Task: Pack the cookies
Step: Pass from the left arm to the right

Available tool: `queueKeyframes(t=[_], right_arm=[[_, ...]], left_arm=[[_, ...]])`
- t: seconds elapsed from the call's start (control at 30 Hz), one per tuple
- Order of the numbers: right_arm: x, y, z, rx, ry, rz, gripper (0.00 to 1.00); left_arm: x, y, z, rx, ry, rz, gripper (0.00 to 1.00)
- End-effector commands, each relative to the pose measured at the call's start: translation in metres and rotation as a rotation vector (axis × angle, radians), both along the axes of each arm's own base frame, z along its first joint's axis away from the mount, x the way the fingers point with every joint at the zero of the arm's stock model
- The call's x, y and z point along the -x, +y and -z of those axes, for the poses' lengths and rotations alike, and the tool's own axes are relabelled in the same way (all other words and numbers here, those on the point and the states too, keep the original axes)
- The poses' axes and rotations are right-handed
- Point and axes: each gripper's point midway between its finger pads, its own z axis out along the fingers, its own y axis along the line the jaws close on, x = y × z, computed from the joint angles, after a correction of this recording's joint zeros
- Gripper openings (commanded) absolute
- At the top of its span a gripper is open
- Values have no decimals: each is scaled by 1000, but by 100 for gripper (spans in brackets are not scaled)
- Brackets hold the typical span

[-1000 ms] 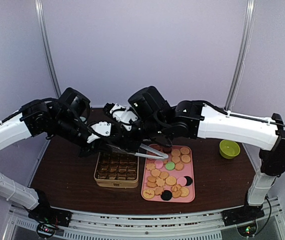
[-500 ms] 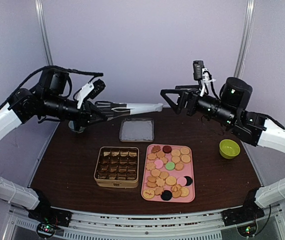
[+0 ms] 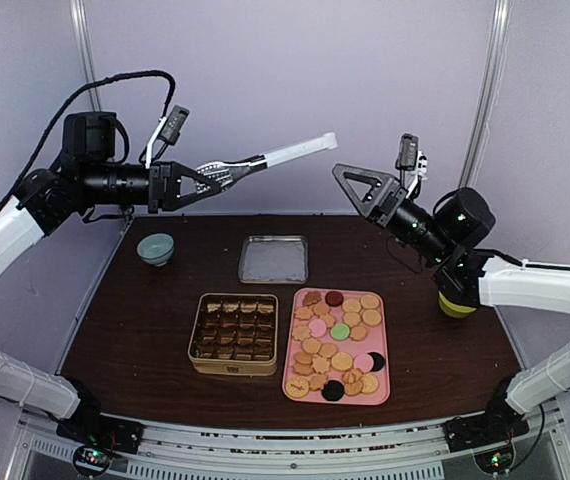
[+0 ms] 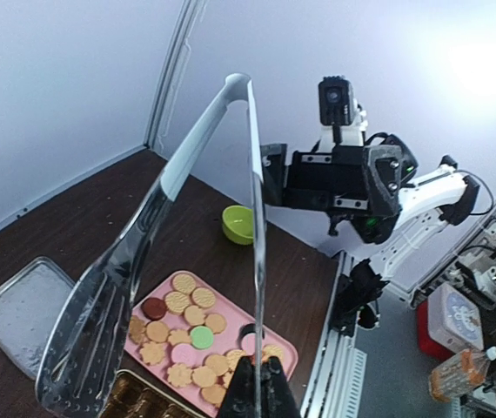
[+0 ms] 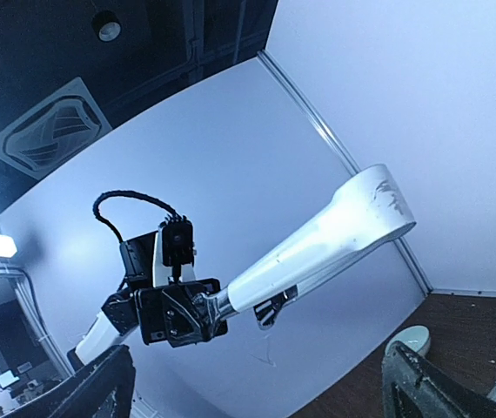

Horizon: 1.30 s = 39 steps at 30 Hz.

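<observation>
Left gripper (image 3: 177, 186) clamps long silver metal tongs (image 3: 265, 160) level, high above the pink rectangular tray (image 3: 386, 345). Your small round cookies (image 3: 342, 361) lie on that tray, well below them. Right gripper (image 3: 360, 192) gapes empty.

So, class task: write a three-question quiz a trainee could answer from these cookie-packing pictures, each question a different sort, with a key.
1. True or false: the left pincer is shut on the metal tongs.
2. The green cookie lies on: A the pink tray; B a bowl; C the bare table.
3. Fill in: the ___ pincer stands open, holding nothing.
Key: 1 true; 2 A; 3 the right pincer.
</observation>
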Motion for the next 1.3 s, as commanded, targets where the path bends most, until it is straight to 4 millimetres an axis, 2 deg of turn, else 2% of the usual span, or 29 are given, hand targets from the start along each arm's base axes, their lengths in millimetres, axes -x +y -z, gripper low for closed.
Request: queueKeyframes(t=[0.0,0.2,0.43,0.57,0.73,0.97,1.13,1.27], right_arm=[[8,10,-37,-165,-58,-152,100],[-2,26,-43,-198,-52,-190,100],[-6,47,-43,-151,-57,-193,94],[-3,61,-43,-137,-61,-235,88],[6,69,-41,-122,-72,-301,76],[16,70,-35,-95,-82,-346,65],[16,63,-27,-104,-72,-338,65],[12,42,-29,-147,-75,-327,71]], left_arm=[[13,-11,-27,143,26,117,0],[17,-13,-28,164,28,146,0],[18,-15,-25,163,34,165,0],[18,-15,-26,162,32,172,0],[20,-14,-25,158,23,174,0],[19,-13,-27,161,18,171,0],[22,-13,-31,167,11,181,0],[27,-13,-30,161,9,202,0]])
